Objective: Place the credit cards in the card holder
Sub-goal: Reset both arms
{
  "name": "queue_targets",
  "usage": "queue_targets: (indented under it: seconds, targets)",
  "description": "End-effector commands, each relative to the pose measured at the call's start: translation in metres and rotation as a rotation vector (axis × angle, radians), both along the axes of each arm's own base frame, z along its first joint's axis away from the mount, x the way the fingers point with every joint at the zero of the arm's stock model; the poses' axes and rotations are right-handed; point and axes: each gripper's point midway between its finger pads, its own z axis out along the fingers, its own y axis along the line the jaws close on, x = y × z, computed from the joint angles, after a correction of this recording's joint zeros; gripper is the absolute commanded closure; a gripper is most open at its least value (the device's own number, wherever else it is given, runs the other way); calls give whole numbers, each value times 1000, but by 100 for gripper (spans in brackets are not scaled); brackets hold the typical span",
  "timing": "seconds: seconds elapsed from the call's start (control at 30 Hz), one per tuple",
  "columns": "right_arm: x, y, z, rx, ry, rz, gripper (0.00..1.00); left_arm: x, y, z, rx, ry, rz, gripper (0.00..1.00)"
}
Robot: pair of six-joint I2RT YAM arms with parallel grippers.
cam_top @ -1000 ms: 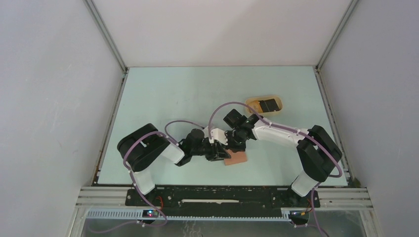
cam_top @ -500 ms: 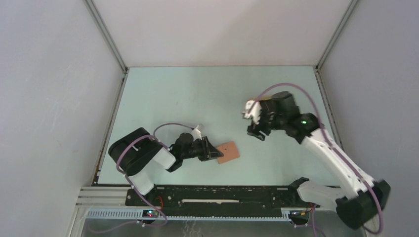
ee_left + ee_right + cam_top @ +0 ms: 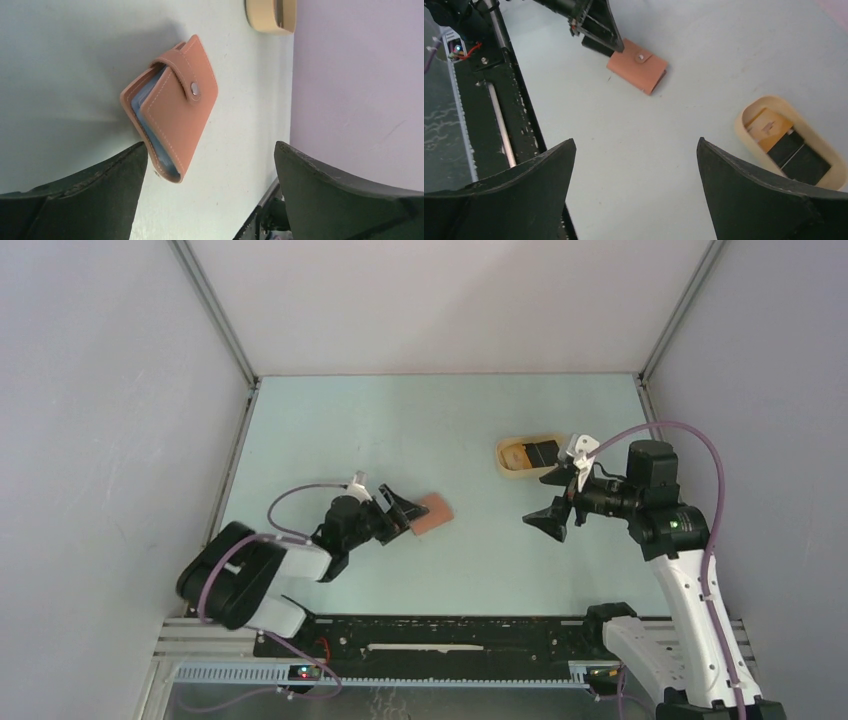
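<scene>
The card holder, a reddish-brown wallet snapped shut with blue-grey edges showing, lies flat on the table left of centre. My left gripper is open just to its left, with one finger close beside the holder's near corner and nothing gripped. Dark credit cards lie in the tan oval tray at the back right. My right gripper hangs open and empty above the table, in front of the tray.
An orange-tan card lies in the tray beside the dark ones. The black base rail runs along the near table edge. Grey walls close in the table on three sides.
Both grippers were at the card holder, then opened. The left arm drew back left with it and let it go farther left. The right arm swung up and to the right.
</scene>
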Motion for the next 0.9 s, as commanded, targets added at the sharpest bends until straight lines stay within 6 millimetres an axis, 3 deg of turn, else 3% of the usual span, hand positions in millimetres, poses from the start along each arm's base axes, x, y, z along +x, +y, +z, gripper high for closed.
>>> queue_targets:
  seconds: [0.0,0.13,0.27,0.4,0.53,0.6,0.7,0.87]
  targets:
    - [1,-1,3,70,71,-62,0,11,23,26,145,-115,73,0]
    - [13,-13,15,113,56,-231,0,-2,69,67,315,-255,177,0]
    - [17,-27,30,159,15,-374,0,-27,103,136,354,-435,248,0]
    - [8,-30,38,161,-10,-358,0,-58,111,203,288,-616,218,0]
    - [-1,-30,56,216,-3,-373,0,-90,100,254,180,-731,113,0]
    - [-3,-32,64,244,15,-403,0,-103,92,267,154,-765,38,0]
    - [-3,-38,72,269,27,-463,0,-106,91,265,198,-724,1,0]
    - [-11,-40,84,258,10,-473,0,-102,114,258,345,-678,61,0]
